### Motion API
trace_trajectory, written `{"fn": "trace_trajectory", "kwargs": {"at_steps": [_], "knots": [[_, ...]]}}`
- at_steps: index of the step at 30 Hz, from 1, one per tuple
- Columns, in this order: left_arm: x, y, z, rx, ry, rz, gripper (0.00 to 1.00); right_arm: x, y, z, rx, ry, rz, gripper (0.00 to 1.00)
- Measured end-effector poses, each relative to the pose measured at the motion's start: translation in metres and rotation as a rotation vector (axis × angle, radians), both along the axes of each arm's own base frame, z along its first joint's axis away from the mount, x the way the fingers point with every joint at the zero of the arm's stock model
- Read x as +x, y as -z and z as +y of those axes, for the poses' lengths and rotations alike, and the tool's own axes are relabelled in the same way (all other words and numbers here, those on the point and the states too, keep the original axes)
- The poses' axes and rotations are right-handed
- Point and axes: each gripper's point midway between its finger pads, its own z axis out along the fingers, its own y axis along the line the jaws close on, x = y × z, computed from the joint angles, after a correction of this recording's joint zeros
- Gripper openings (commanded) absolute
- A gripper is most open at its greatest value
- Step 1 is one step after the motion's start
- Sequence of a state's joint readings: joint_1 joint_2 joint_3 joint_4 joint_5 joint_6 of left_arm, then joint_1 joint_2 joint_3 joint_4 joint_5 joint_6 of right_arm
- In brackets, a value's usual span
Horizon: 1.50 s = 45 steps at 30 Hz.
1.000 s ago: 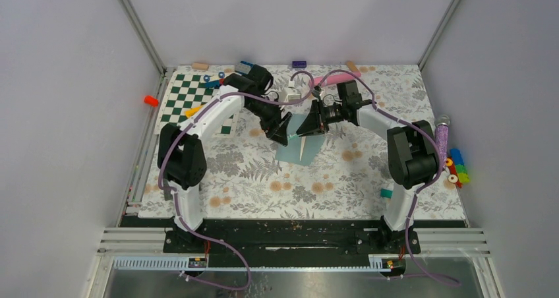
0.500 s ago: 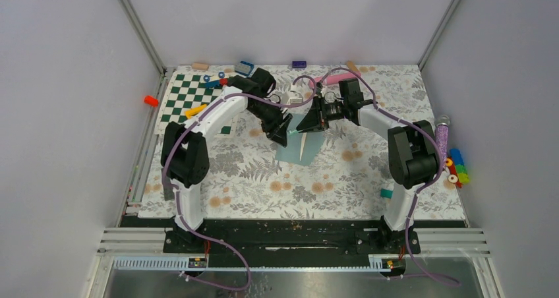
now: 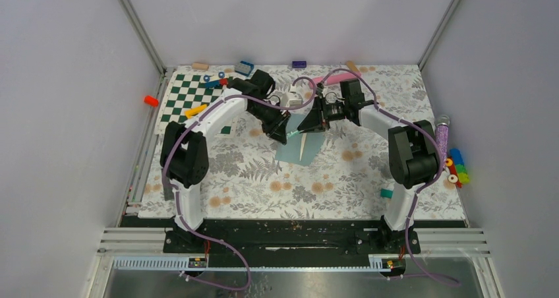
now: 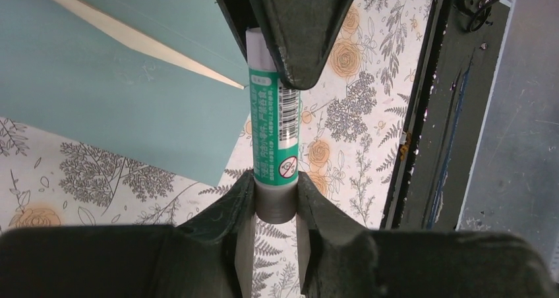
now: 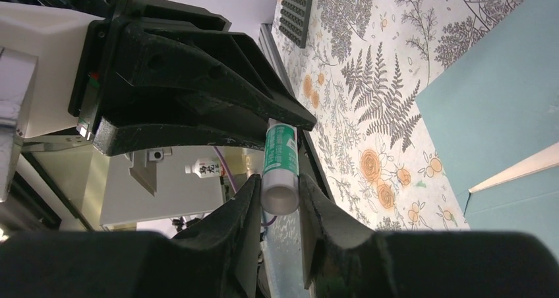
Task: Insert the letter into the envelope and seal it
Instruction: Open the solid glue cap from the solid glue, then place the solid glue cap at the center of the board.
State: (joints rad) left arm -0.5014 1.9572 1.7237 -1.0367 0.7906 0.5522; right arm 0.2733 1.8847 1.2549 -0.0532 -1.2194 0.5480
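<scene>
On the left side, the left gripper (image 4: 275, 198) has closed within the last second. Before, its fingers stood wide near the glue stick (image 4: 273, 123); now they press the grey end of it from both sides. The right gripper (image 5: 281, 194) has not changed and clamps the other, white end of the same stick. So the stick is held between both arms, and I judge that the cap is about to be pulled off, so that the flap can be glued.

The envelope (image 3: 290, 154) lies flat on the flowered table cover (image 3: 264, 179), just under the two grippers. The letter (image 4: 132, 37) seems to be already inside, because only a thin cream strip shows at the opening.

The top view shows the stick's green middle between the two grippers. The left wrist view shows its green label and the cream strip clearly. The right wrist view shows the left fingers closed on the far end.
</scene>
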Motion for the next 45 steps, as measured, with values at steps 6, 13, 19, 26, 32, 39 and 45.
{"fn": "trace_trajectory", "kwargs": {"at_steps": [6, 13, 19, 26, 32, 39, 45], "knots": [[-0.004, 0.013, 0.018, 0.007, -0.026, 0.021, 0.00, 0.011, 0.004, -0.014, 0.011, 0.057, 0.025, 0.04], [-0.014, 0.039, 0.057, 0.084, -0.091, 0.120, 0.00, 0.031, 0.000, -0.036, 0.023, 0.128, 0.002, 0.03], [-0.007, 0.047, 0.067, 0.147, -0.113, 0.080, 0.00, 0.030, 0.001, -0.034, 0.018, 0.123, -0.001, 0.03], [0.037, 0.072, 0.097, 0.337, -0.285, -0.063, 0.00, 0.029, 0.010, -0.036, -0.015, 0.131, -0.003, 0.03], [0.071, 0.114, 0.136, 0.603, -0.413, -0.164, 0.00, 0.025, 0.020, -0.039, -0.057, 0.136, 0.012, 0.03], [0.075, 0.125, 0.158, 0.811, -0.407, -0.232, 0.11, 0.025, 0.022, -0.040, -0.073, 0.141, 0.008, 0.04], [0.074, 0.121, 0.154, 0.856, -0.373, -0.276, 0.31, 0.025, 0.022, -0.040, -0.073, 0.140, 0.008, 0.04]]}}
